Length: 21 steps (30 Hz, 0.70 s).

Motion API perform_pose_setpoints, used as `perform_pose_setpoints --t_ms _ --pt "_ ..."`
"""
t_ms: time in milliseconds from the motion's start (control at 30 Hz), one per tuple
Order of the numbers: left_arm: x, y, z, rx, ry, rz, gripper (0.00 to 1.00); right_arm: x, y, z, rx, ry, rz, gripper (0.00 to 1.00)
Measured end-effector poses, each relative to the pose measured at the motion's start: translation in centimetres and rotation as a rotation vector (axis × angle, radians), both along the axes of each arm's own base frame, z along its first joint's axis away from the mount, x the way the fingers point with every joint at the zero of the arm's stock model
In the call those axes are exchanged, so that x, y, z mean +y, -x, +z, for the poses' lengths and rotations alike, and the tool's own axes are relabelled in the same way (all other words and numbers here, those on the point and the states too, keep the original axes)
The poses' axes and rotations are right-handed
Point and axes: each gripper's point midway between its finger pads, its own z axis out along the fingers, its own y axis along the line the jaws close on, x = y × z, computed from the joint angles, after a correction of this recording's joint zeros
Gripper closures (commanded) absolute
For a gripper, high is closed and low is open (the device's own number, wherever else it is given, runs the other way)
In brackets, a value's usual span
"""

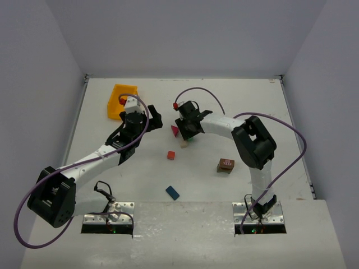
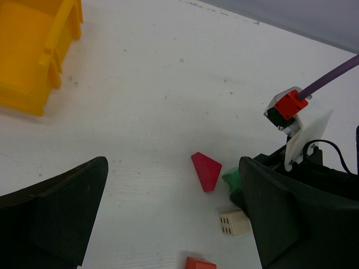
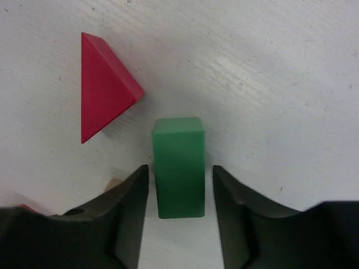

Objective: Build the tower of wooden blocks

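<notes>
The right hand (image 3: 179,176) straddles the green block (image 3: 178,162) at the middle of the bench (image 1: 252,101). Its fingers are partly closed, with a narrow gap on each side, so it is not gripping. The red wedge (image 3: 104,89) lies just left of the green block, and the cream block (image 2: 234,222) is nearer. The left hand (image 2: 174,168) is wide open and empty, near the yellow bin (image 1: 122,101). The red block (image 1: 170,155), brown block (image 1: 225,165) and blue block (image 1: 172,193) lie scattered, nearer still.
</notes>
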Motion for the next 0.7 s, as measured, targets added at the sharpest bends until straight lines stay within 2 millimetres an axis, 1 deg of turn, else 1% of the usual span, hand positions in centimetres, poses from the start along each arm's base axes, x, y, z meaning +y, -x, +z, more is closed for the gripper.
perform_pose_setpoints --t_ms 67,233,300,433,533,600,667,700 --pt "-0.1 0.0 0.0 0.000 0.002 -0.006 0.00 0.0 0.2 -0.1 0.006 -0.001 0.004 0.63" --pt "-0.3 0.0 0.0 0.001 0.005 -0.016 0.00 0.2 0.1 -0.1 0.000 -0.010 0.013 0.65" --pt "-0.4 0.0 0.0 0.002 0.006 -0.019 0.00 0.3 0.1 0.0 -0.006 -0.014 0.021 0.72" --pt "-0.4 0.0 0.0 0.002 0.006 -0.020 0.00 0.4 0.0 0.6 -0.024 -0.021 0.054 0.80" --pt "-0.4 0.0 0.0 0.001 0.007 -0.020 0.00 0.9 -0.1 1.8 -0.046 -0.042 0.108 0.80" --pt "-0.4 0.0 0.0 0.001 0.007 -0.020 0.00 1.4 -0.1 3.2 -0.064 -0.065 0.160 0.80" --pt "-0.4 0.0 0.0 0.001 0.007 -0.020 0.00 2.4 -0.5 5.3 -0.099 -0.099 0.221 0.81" --pt "-0.4 0.0 0.0 0.001 0.007 -0.020 0.00 2.9 -1.0 6.8 -0.124 -0.120 0.258 0.81"
